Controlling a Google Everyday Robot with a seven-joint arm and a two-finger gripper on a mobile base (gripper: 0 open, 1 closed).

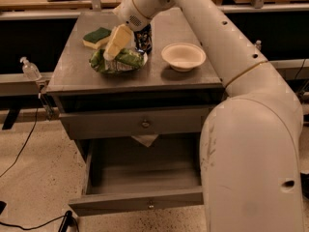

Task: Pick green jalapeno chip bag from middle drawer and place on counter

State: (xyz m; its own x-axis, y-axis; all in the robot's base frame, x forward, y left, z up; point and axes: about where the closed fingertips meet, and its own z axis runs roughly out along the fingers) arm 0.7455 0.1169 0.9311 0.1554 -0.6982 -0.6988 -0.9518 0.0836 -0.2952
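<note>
The green jalapeno chip bag (123, 62) lies on the counter (72, 74), the grey top of the drawer cabinet, left of its middle. My gripper (112, 53) reaches down from the upper right and is open, its cream fingers (118, 38) just above the bag. The middle drawer (145, 175) stands pulled open below, and a white scrap lies at the back inside it. Its low front panel with a small knob (151, 205) faces the camera.
A white bowl (183, 56) sits right of the bag. A dark can (143, 37) stands just behind the bag. A green-topped yellow sponge (98, 36) lies at the back left. The upper drawer (145, 123) is closed. A clear bottle (30, 69) stands at the left.
</note>
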